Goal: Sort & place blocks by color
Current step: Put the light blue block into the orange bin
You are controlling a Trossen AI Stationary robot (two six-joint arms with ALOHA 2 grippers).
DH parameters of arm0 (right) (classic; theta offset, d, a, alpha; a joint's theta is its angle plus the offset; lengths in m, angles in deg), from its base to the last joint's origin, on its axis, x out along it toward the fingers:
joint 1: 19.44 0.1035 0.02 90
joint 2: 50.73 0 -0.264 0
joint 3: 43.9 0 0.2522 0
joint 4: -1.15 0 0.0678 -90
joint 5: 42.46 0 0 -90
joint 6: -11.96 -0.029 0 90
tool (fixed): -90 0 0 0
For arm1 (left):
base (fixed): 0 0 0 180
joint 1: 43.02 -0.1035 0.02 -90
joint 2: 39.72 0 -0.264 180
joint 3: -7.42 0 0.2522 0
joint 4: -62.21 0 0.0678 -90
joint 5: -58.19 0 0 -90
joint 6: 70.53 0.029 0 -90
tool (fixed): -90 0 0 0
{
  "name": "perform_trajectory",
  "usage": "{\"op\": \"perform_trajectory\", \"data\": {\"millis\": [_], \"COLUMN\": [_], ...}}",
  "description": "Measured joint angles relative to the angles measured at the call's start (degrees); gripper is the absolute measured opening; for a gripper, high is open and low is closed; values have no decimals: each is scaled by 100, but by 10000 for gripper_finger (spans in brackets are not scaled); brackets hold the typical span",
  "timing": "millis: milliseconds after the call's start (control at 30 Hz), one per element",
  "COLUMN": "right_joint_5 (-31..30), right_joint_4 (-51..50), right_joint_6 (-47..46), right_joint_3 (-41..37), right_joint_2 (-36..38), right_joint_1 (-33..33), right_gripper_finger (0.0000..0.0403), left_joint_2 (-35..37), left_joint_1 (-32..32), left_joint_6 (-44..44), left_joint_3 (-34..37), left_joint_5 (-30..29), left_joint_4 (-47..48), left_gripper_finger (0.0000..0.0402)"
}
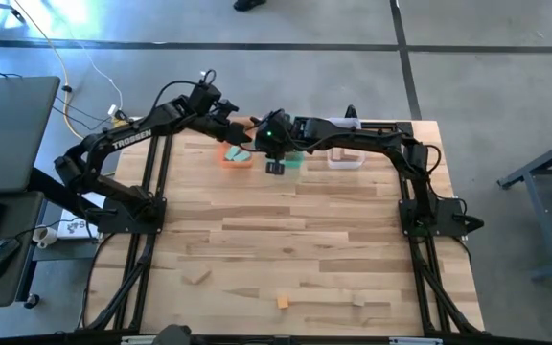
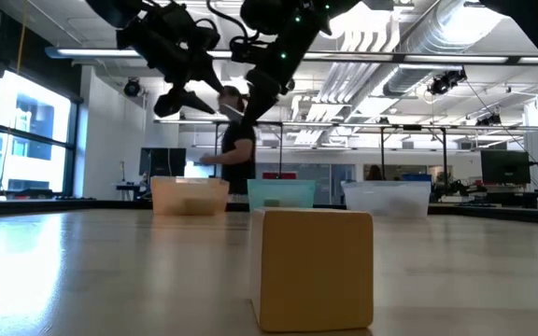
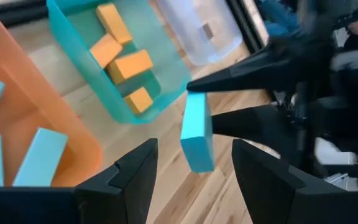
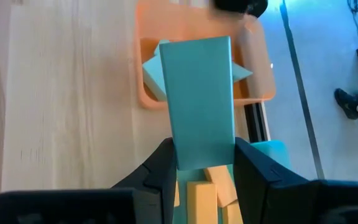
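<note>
The wooden bench fills the high view, with both dark arms reaching toward its 12 o'clock edge, where three trays stand in a row. The orange tray sits toward 11 o'clock and holds teal blocks. The teal tray is just beside it at 12 o'clock and holds orange blocks. The clear tray stands toward 1 o'clock with a tan block inside.

The right tool hangs above the bench beside the teal tray, its fingers clamped on a long teal block held clear of the surface. In the right wrist view that block stands up between the fingers, with the orange tray beyond it. The left tool hovers close by, over the near side of the orange tray, its fingers apart and holding nothing. In the left wrist view the held teal block shows between its fingers but farther off, gripped by the right tool's dark tips.

Loose blocks lie near the 6 o'clock edge, well apart from the trays: a tan block toward 7 o'clock, a small orange block at 6 o'clock, and a small tan block toward 5 o'clock. In the low view one tan block stands close to the camera. A person in dark clothing stands beyond the bench.
</note>
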Motion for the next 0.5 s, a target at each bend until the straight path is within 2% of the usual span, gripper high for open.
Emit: {"op": "perform_trajectory", "data": {"millis": [500], "right_joint_5": [1], "right_joint_4": [144], "right_joint_6": [-2], "right_joint_3": [0], "right_joint_2": [0], "right_joint_1": [0], "right_gripper_finger": [96], "left_joint_2": [-431], "left_joint_1": [80], "left_joint_6": [-98], "left_joint_3": [0], "left_joint_5": [21], "left_joint_4": [-289], "left_gripper_finger": [191]}}
